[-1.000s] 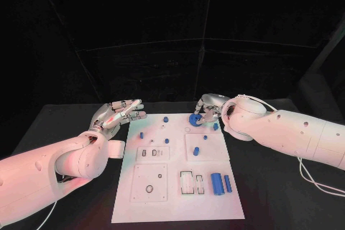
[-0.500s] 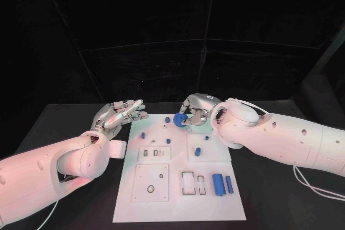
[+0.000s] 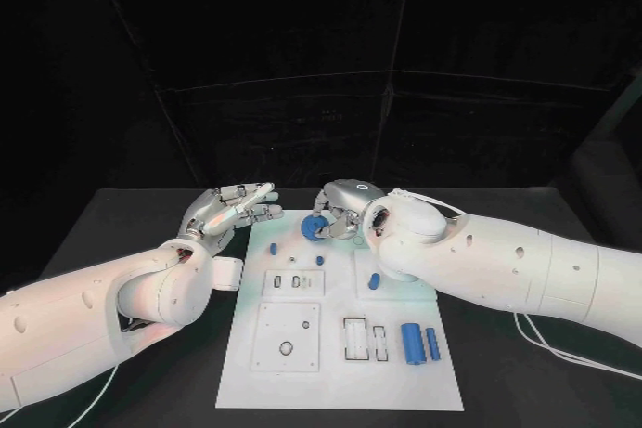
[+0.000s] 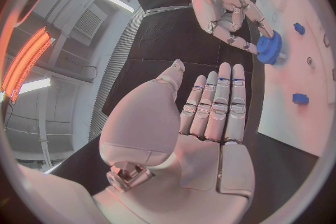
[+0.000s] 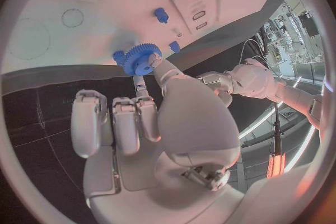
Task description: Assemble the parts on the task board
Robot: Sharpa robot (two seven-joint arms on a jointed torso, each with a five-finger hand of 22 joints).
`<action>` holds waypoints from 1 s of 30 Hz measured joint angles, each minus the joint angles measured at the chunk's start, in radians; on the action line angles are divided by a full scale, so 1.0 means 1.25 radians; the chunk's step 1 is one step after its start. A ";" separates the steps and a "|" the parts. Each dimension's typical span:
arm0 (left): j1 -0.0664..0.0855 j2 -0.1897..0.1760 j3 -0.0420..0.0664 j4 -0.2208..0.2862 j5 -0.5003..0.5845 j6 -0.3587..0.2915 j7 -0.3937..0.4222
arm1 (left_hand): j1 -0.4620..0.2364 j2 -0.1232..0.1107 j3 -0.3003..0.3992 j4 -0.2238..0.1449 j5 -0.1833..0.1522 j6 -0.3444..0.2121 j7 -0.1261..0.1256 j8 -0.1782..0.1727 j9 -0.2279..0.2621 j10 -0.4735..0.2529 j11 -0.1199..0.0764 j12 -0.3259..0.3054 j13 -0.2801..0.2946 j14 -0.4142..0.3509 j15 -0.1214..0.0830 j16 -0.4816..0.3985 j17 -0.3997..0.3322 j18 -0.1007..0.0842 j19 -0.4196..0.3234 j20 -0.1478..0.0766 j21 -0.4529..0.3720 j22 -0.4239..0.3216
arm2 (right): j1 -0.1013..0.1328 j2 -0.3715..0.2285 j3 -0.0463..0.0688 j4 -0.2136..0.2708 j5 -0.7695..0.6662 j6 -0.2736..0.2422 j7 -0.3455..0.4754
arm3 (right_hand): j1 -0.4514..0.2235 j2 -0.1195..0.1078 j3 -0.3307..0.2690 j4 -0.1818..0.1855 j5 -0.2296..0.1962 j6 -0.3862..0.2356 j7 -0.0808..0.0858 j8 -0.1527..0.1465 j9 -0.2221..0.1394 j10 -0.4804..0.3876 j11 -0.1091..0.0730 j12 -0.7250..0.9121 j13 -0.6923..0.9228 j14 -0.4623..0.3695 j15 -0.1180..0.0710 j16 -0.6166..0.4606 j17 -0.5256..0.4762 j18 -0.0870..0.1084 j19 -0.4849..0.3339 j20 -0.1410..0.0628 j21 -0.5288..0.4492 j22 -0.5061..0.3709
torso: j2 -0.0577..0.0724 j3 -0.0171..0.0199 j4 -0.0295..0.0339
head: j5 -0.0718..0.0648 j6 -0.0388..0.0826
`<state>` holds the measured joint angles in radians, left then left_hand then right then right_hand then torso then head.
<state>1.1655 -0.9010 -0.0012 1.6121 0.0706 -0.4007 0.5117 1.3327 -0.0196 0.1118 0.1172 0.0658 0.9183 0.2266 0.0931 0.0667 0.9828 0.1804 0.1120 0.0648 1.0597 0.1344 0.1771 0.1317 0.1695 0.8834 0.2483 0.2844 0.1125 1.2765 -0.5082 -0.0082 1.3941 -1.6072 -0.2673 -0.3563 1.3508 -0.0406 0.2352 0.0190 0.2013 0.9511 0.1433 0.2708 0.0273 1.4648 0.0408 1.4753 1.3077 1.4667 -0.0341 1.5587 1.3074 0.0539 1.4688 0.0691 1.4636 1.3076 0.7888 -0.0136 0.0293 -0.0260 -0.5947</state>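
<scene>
A blue gear point(image 3: 314, 226) is pinched by the right hand point(image 3: 345, 205) above the task board point(image 3: 341, 372), upper centre of frame. It could be dropped or mis-seated if tilted. The left hand point(image 3: 227, 210) is held flat, fingers extended, empty.

text: none readable
labels, brands, numbers, signs: none legible on board point(image 3: 402, 372), parts, hands or arms
</scene>
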 measured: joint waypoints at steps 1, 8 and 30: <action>0.000 0.000 0.000 0.000 0.000 0.000 0.000 | 0.000 0.000 0.000 0.000 0.000 0.000 0.000 0.000 0.000 0.000 0.000 0.000 0.000 0.000 0.000 0.000 0.000 0.000 0.000 0.000 0.000 0.000 | -0.001 0.006 -0.001 -0.005 -0.002 0.002 -0.001 | 0.000 0.000 0.000 0.000 0.000 0.000 0.000 -0.002 0.000 0.000 0.000 0.000 0.000 0.000 0.000 0.000 0.000 0.000 0.000 0.000 0.000 0.000 | 0.000 0.0001 0.0000 | 0.000 0.000; 0.000 0.001 0.000 0.000 0.000 0.001 -0.001 | 0.000 0.000 0.000 0.000 0.000 0.000 0.000 0.000 0.000 0.000 0.000 0.000 0.000 0.000 0.000 0.000 0.000 0.000 0.000 0.000 0.000 0.000 | -0.005 0.033 -0.005 -0.038 -0.014 0.017 -0.008 | -0.003 -0.003 0.008 0.004 -0.008 0.003 0.002 -0.011 0.000 0.000 0.000 -0.003 0.000 0.000 0.000 0.000 0.000 0.000 0.000 0.000 0.000 0.000 | 0.000 0.0007 0.0003 | 0.002 -0.004; 0.000 0.001 0.000 0.000 0.000 0.003 -0.004 | 0.000 0.000 0.000 0.000 0.000 0.000 0.000 0.000 0.000 0.000 0.000 0.000 0.000 0.000 0.000 0.000 0.000 0.000 0.000 0.000 0.000 0.000 | -0.007 0.061 -0.007 -0.076 -0.038 0.061 -0.034 | -0.094 -0.058 -0.047 0.066 -0.038 -0.080 0.021 -0.087 0.030 -0.023 0.026 -0.041 0.000 0.000 0.023 0.000 0.000 0.000 -0.003 0.018 0.000 0.000 | 0.000 0.0012 -0.0025 | 0.008 -0.008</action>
<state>1.1657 -0.8997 -0.0012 1.6122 0.0706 -0.3975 0.5071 1.3327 -0.0195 0.1119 0.1172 0.0658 0.9183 0.2266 0.0931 0.0667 0.9828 0.1804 0.1120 0.0647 1.0597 0.1344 0.1771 0.1315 0.1695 0.8835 0.2484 0.2844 0.1119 1.2676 -0.4325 -0.0168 1.2995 -1.6542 -0.1916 -0.3986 1.2336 -0.1131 0.1767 0.1009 0.1540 0.8511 0.1696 0.1619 0.0654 1.4361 0.0735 1.4237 1.3076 1.4668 -0.0052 1.5586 1.3073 0.0541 1.4655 0.0916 1.4635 1.3075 0.7888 -0.0121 0.0263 -0.0161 -0.6041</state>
